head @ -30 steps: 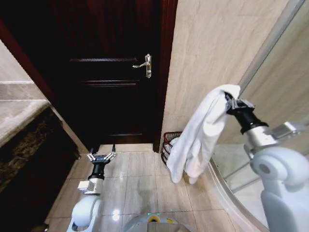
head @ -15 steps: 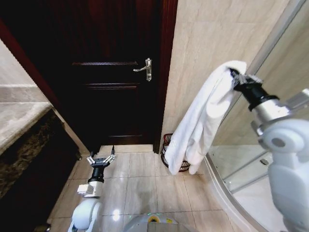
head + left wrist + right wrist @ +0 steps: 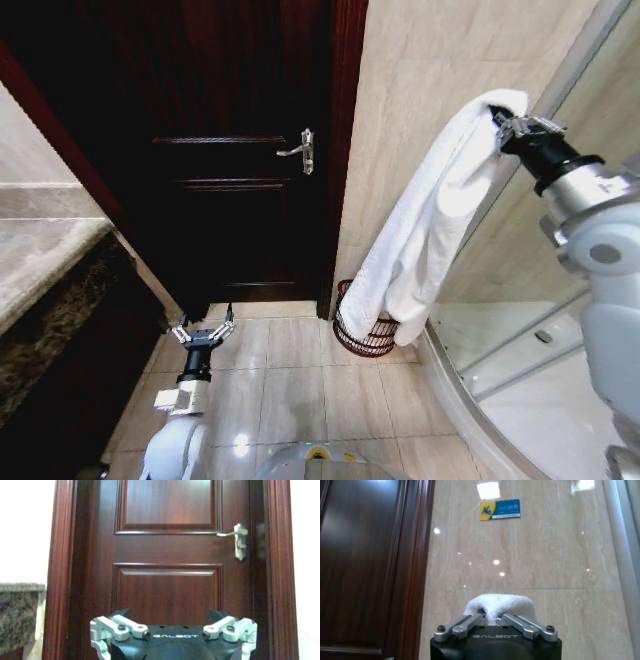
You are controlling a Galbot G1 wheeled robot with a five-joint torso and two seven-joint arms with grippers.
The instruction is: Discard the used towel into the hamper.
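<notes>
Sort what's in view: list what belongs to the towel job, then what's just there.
Job: towel, pinched in the raised right gripper; hamper on the floor below it.

Just there: door, door handle, wall sign, idle left gripper, low and open.

Right wrist view. I see the right gripper [image 3: 491,619] with its fingers [image 3: 465,624] closed tight on a bunched fold of white towel [image 3: 501,604]; the cloth bulges up over the fingertips. The black gripper body carries GALBOT lettering. Beyond it stands a glossy beige tiled wall [image 3: 535,555] with bright light reflections and one horizontal grout line just above the towel. A small blue and yellow sign [image 3: 500,509] is stuck high on the wall; its print is too small for me to read. A dark wooden door frame [image 3: 412,566] runs beside the tile, with the door panel [image 3: 355,562] next to it.
</notes>
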